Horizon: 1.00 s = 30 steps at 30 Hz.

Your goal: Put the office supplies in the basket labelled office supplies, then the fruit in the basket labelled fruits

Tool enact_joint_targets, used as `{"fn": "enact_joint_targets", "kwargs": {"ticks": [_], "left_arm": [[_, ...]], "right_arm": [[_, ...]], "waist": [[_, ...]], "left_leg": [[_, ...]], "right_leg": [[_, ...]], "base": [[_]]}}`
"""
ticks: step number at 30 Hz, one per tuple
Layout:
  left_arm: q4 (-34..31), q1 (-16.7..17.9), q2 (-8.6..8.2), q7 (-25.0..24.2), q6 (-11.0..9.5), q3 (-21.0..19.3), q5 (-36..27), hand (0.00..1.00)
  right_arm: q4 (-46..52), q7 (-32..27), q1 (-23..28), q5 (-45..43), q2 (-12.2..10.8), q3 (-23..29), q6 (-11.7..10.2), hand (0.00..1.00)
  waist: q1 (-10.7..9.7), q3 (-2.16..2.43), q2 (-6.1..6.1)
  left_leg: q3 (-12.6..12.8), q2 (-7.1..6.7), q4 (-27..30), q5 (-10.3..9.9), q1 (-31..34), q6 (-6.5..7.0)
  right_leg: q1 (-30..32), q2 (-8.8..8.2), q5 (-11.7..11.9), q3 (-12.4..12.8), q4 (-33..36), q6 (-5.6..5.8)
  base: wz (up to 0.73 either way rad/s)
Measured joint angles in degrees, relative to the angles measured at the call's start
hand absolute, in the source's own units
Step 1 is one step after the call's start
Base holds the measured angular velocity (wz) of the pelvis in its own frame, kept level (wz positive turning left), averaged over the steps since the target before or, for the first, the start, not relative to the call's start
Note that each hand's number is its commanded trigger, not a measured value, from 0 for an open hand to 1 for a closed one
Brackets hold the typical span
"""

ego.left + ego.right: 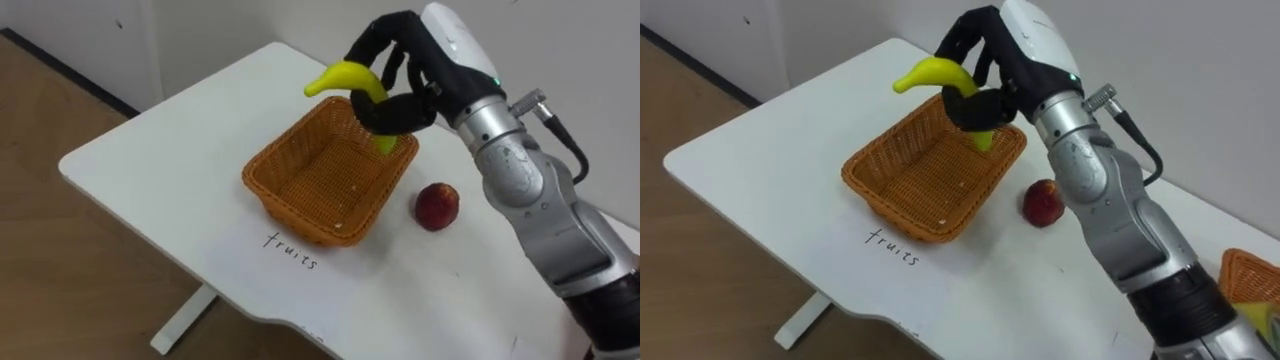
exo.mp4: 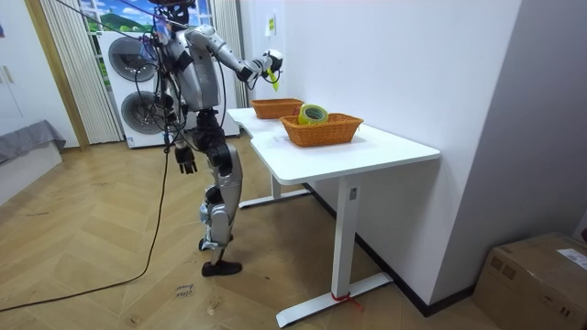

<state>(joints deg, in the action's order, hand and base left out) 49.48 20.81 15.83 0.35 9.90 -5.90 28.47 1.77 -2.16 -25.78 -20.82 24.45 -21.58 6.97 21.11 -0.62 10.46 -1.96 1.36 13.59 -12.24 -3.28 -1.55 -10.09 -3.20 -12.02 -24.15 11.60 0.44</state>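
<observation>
The right robot hand [image 1: 425, 55] has black fingers and a white back shell; the forearm is silver-grey metal with a dark cable.

banana [image 1: 340, 76]: middle under right hand [image 1: 405, 110] | second basket [image 1: 1248, 268]: cut by edge

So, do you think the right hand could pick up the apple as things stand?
Probably not yet: the right hand has its fingers curled round the banana over the basket. The apple itself lies unobstructed beside it.
</observation>
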Motion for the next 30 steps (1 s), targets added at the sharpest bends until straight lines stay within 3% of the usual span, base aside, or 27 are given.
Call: {"fn": "enact_joint_targets", "kwargs": {"ticks": [7, 12, 21, 22, 23, 24, 25, 26, 30], "left_arm": [[0.0, 0.0, 0.18, -1.1, 0.0, 0.1, 0.0, 0.00], [-0.1, 0.1, 0.23, -1.5, 0.0, 0.0, 0.0, 0.00], [-0.1, 0.4, 0.49, -4.9, 0.1, -0.1, 1.2, 0.00], [-0.1, 0.4, 0.49, -5.1, 0.1, -0.1, 1.2, 0.00], [-0.1, 0.4, 0.50, -5.4, 0.1, -0.1, 1.3, 0.00], [-0.1, 0.4, 0.51, -5.7, 0.2, -0.1, 1.3, 0.00], [-0.1, 0.4, 0.51, -5.8, 0.3, -0.1, 1.3, 0.00], [-0.1, 0.4, 0.51, -5.9, 0.5, -0.1, 1.3, 0.00], [-0.1, 0.4, 0.51, -6.0, 1.4, 0.0, 1.3, 0.00]], "right_arm": [[-0.8, -1.5, -0.2, -0.4, -3.5, -0.9, 0.1, 1.00], [-0.8, -1.9, -0.2, -0.3, -3.8, -2.2, 0.0, 1.00], [-3.8, -2.1, -0.1, -0.3, -3.8, -2.2, 0.0, 1.00], [-4.0, -2.1, -0.1, -0.3, -3.8, -2.2, 0.0, 0.89], [-4.3, -2.1, -0.1, -0.3, -3.8, -2.2, 0.0, 0.61], [-4.5, -2.1, -0.1, -0.3, -3.8, -2.2, 0.0, 0.51], [-4.6, -2.1, -0.1, -0.3, -3.8, -2.2, 0.0, 0.11], [-4.9, -2.1, 0.0, -0.3, -3.8, -2.2, 0.0, 0.00], [-5.6, -2.1, 0.2, -0.2, -3.8, -2.5, 0.2, 0.00]], "waist": [[0.1, -0.10, -0.14], [1.4, -0.22, -0.31], [1.7, -0.28, -0.39], [1.6, -0.31, -0.43], [1.5, -0.34, -0.49], [1.4, -0.35, -0.50], [1.3, -0.35, -0.50], [1.3, -0.35, -0.51], [1.1, -0.35, -0.51]], "left_leg": [[-0.1, -0.03, 0.0, 0.0, 0.1, 0.01], [-0.6, -0.12, 0.0, 0.0, 0.3, 0.01], [-1.4, -0.29, 0.1, 0.0, 0.6, 0.03], [-1.4, -0.30, 0.1, 0.0, 0.6, 0.03], [-1.4, -0.30, 0.1, 0.0, 0.7, 0.03], [-1.4, -0.31, 0.1, 0.0, 0.7, 0.03], [-1.4, -0.31, 0.1, 0.0, 0.7, 0.03], [-1.4, -0.31, 0.1, 0.0, 0.7, 0.03], [-1.5, -0.33, 0.1, 0.0, 0.7, 0.03]], "right_leg": [[0.0, -0.05, 0.0, -0.1, 0.0, 0.04], [0.1, -0.09, -0.1, -0.4, 0.0, 0.08], [0.0, -0.18, -0.1, -1.6, -0.1, 0.19], [0.0, -0.18, -0.1, -1.6, -0.1, 0.19], [0.0, -0.18, -0.1, -1.7, -0.1, 0.19], [0.0, -0.18, -0.1, -1.7, -0.1, 0.20], [0.0, -0.17, -0.1, -1.7, -0.1, 0.20], [0.0, -0.17, -0.1, -1.7, -0.1, 0.20], [0.0, -0.17, -0.1, -1.7, -0.1, 0.21]], "base": [[0.00], [0.03], [0.05], [0.00], [0.00], [0.00], [0.00], [0.00], [0.01]]}}
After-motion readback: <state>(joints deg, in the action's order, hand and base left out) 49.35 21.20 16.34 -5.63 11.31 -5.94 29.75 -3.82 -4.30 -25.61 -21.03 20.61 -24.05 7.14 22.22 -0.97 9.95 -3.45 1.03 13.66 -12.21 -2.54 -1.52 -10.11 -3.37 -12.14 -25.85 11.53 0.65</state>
